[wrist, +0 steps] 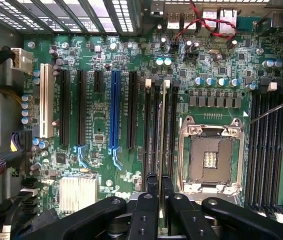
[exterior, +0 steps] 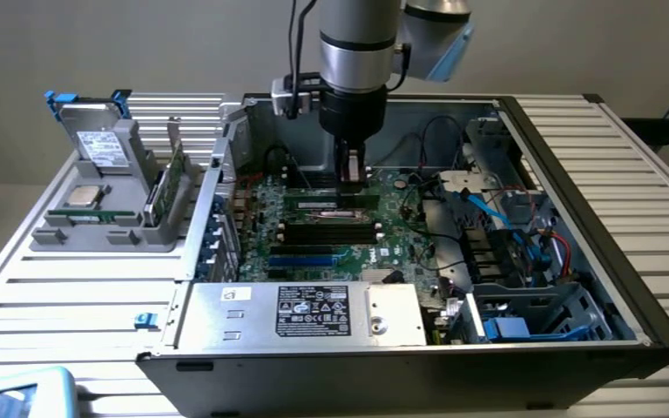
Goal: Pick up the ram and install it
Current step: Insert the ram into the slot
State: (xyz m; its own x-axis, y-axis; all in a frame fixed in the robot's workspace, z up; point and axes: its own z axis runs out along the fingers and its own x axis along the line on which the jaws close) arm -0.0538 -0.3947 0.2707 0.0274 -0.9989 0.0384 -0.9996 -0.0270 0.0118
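1. In the exterior view, my silver arm point(exterior: 352, 52) is reaching down from above into the open black computer case point(exterior: 613, 287), which is lying on its side on the white slatted worktop point(exterior: 67, 296).
2. My tool point(exterior: 354, 177) is hanging low over the green motherboard point(exterior: 311, 252), towards the far wall of the case. It is gripping the ram point(exterior: 332, 198), a long, narrow, flat green circuit-board stick with dark chips, which is sitting level just beyond a row of black memory slots point(exterior: 328, 231).
3. A grey plastic holder point(exterior: 91, 235) is standing on the worktop at the exterior view's left of the case. It is carrying a silver boxy drive with a white label point(exterior: 104, 144) and a small square silver processor chip point(exterior: 84, 194).
4. In the wrist view, my tool point(wrist: 160, 187) is standing narrow, its black fingers point(wrist: 151, 187) pinching the ram point(wrist: 162, 130) between them. The ram is showing edge-on as a thin strip.
5. The ram is running in line with the long black slots point(wrist: 147, 130) on the board, right over them. I cannot tell whether it is seated in one or hanging just above.
6. A square, silver-framed processor socket point(wrist: 211, 155) is lying just beside these slots, and a long blue slot point(wrist: 115, 110) is sitting on their other side.
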